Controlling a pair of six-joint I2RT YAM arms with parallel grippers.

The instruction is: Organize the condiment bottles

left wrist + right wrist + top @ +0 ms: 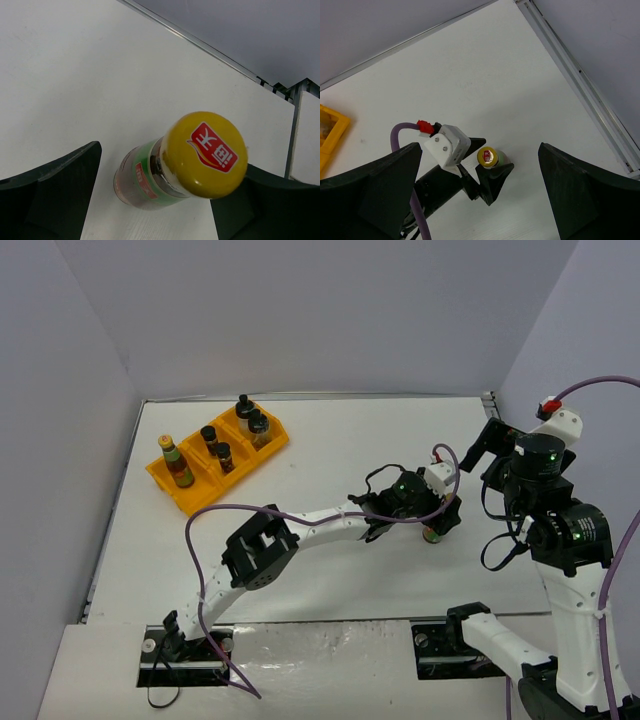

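Note:
A slim sauce bottle [433,534] with a yellow cap and a red-green label stands on the white table right of centre. My left gripper [437,524] reaches around it. In the left wrist view the bottle [200,155] sits between the jaws of the left gripper [162,200]. It is close against the right finger, and a strip of table shows before the left finger. The right wrist view looks down on the same bottle [487,156]. My right gripper [479,150] hangs open high above, with nothing in it. A second yellow-capped bottle [176,462] stands in the orange tray [160,480].
The tray at the back left also holds two tiny black-capped jars [210,436] and two wider black-lidded jars [259,427]. A metal rail [580,80] edges the table on the right. Grey walls close in the back and sides. A purple cable [300,510] loops over the left arm.

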